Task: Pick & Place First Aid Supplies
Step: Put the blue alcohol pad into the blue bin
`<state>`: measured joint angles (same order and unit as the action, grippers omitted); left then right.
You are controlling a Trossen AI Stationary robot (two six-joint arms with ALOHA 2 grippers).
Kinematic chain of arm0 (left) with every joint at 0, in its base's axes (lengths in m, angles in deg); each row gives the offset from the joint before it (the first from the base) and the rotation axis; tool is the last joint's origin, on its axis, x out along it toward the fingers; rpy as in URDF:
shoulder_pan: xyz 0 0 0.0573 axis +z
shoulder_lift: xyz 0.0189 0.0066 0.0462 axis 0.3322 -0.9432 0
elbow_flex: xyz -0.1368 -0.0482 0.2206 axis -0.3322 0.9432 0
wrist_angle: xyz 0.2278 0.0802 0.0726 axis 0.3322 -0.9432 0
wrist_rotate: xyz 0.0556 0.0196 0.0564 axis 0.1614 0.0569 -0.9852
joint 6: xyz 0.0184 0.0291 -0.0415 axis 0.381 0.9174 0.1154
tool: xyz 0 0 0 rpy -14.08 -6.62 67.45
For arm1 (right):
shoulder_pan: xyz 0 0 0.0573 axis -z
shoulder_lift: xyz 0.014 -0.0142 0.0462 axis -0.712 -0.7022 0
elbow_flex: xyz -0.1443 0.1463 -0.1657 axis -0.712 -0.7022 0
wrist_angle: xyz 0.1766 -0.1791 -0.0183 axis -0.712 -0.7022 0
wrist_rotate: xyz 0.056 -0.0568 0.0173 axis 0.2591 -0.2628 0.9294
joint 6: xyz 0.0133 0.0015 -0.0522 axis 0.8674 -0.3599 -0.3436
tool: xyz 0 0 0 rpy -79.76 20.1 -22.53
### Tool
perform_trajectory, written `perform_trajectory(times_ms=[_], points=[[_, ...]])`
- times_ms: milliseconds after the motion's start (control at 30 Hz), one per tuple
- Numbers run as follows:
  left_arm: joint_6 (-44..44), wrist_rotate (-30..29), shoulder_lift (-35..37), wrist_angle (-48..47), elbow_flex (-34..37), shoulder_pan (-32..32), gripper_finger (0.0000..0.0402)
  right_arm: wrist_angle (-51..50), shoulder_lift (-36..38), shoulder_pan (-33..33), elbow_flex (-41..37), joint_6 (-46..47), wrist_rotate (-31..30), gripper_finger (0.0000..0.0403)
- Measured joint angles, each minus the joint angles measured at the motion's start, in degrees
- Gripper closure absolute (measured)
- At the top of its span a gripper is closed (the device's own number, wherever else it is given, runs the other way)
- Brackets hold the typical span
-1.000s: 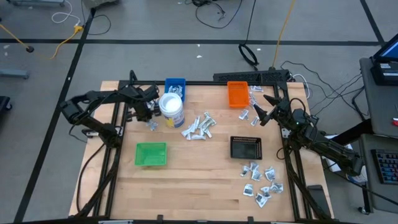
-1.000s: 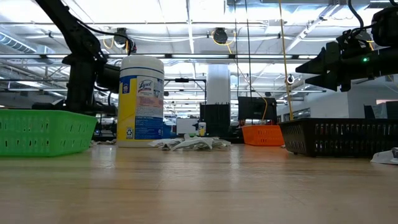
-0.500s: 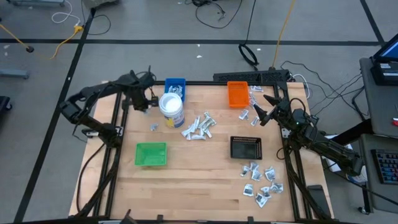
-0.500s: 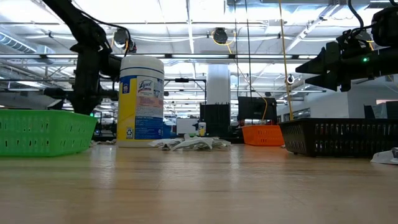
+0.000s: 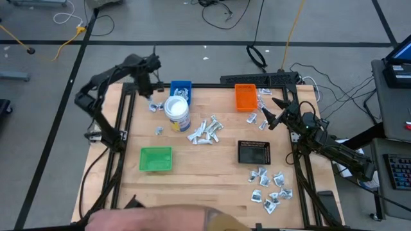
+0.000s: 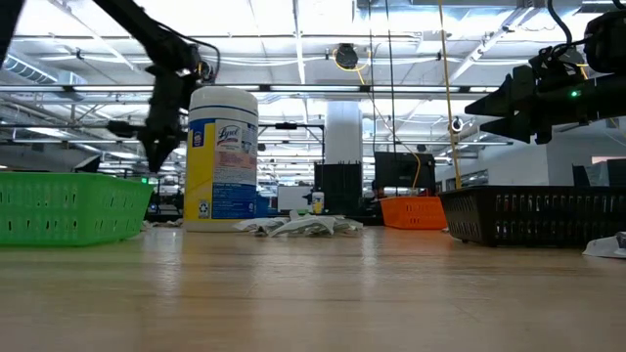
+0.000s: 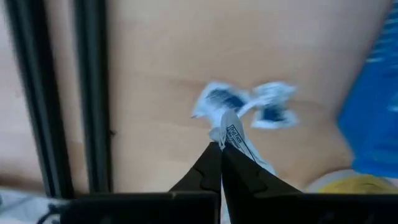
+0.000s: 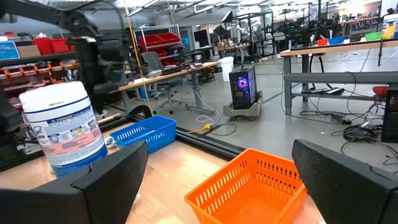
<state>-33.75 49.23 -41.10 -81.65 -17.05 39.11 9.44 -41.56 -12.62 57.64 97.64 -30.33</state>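
Up at the table's far left corner, the left gripper is clenched on a small white packet, which is pinched by one end between the closed fingertips and lifted clear of the wood. Two more packets are seen lying on the table beneath it, and the blue tray is found just beside, with the white tub standing in front of that tray. The carrying step is judged to be in hand: a piece has been picked and is raised, and a short move over a tray followed by a release is what appears to be called for next, most likely the blue one, though which tray is meant cannot be told.

Further out, the right gripper is held spread wide and empty above the table's right side, near the orange tray and a few loose packets. A central heap of supplies is left on the wood, another cluster lies at the near right, and the black tray is set between them, with the green tray to the left of the heap.

The contents of the blue tray are small white packets. A blurred shape, perhaps a person, is cut off by the near edge of the high view.
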Motion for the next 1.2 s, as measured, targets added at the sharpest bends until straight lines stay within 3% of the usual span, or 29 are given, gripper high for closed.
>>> perform_trajectory(times_ms=[367,633,767,1200], points=[[4.9,1.4,-17.5,-5.6,-25.3,-5.0,0.0399,0.0,0.0,0.0,0.0,0.0,0.0,0.0009],[6.8,2.6,-25.5,-9.3,-37.9,-8.0,0.0400,0.0,0.0,0.0,0.0,0.0,0.0,0.0009],[6.9,2.6,-27.3,-9.6,-41.0,-8.7,0.0400,0.0,0.0,0.0,0.0,0.0,0.0,0.0009],[7.9,3.4,-34.0,-7.7,-41.0,-11.5,0.0400,0.0,0.0,0.0,0.0,0.0,0.0,0.0009]])
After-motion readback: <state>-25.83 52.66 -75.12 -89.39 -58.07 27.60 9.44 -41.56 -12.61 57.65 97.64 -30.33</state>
